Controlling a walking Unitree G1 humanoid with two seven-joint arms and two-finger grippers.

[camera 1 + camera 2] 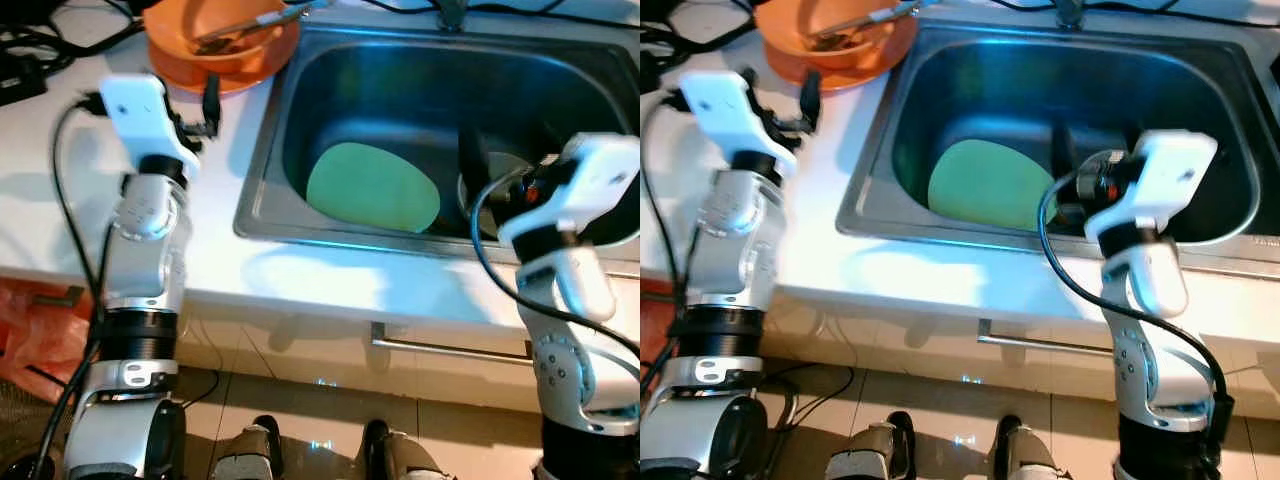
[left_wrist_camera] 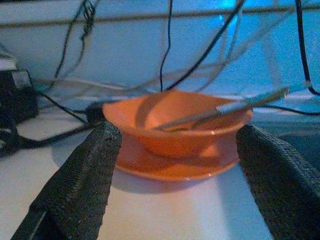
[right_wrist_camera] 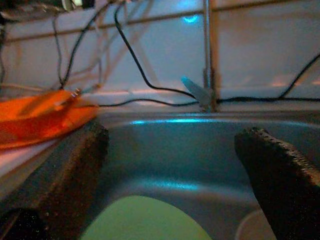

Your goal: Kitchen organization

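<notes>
An orange bowl [image 1: 220,45] sits on an orange plate [image 2: 175,167] on the white counter, left of the steel sink [image 1: 262,190]. A metal utensil [image 2: 225,107] lies across the bowl. My left gripper [image 1: 200,115] hovers just short of the bowl, open, the bowl framed between its fingers [image 2: 85,170]. A flat green oval plate [image 1: 372,187] lies in the sink basin. My right gripper [image 1: 505,160] reaches over the sink's right side, open and holding nothing, to the right of the green plate [image 3: 145,220].
A pale round dish [image 1: 490,190] rests in the sink under the right gripper. The faucet [image 3: 207,55] rises at the sink's back edge. Black cables [image 1: 30,50] trail over the counter's far left. A drawer handle [image 1: 450,348] and an orange bag [image 1: 35,330] lie below.
</notes>
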